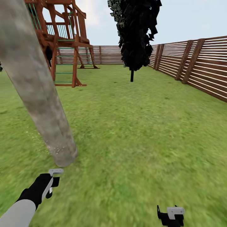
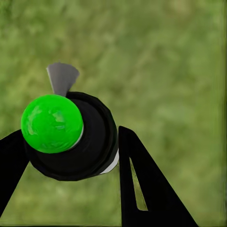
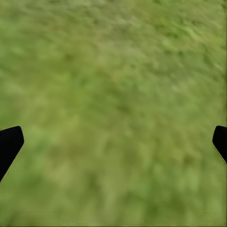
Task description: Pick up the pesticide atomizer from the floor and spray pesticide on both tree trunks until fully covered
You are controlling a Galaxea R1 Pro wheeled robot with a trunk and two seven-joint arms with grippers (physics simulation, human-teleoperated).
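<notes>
A thick, mottled grey-brown tree trunk (image 1: 37,91) rises at the left of the head view, with its base just beyond my left gripper (image 1: 50,184). Tiny white specks of pesticide (image 1: 57,149) dot the bark near the base. My left gripper (image 2: 68,135) is shut on the pesticide atomizer (image 2: 90,146), a black body with a bright green knob and a grey nozzle (image 1: 56,172) that points toward the trunk. Low at the right, my right gripper (image 1: 170,216) hangs open over bare grass, its fingertips (image 3: 9,142) far apart with nothing between them.
A brown wooden play tower (image 1: 64,41) stands at the back left. A thin-stemmed dark columnar tree (image 1: 137,34) stands mid-lawn behind. The slatted fence (image 1: 195,63) runs along the right and the back. Green lawn (image 1: 142,135) stretches ahead and to the right.
</notes>
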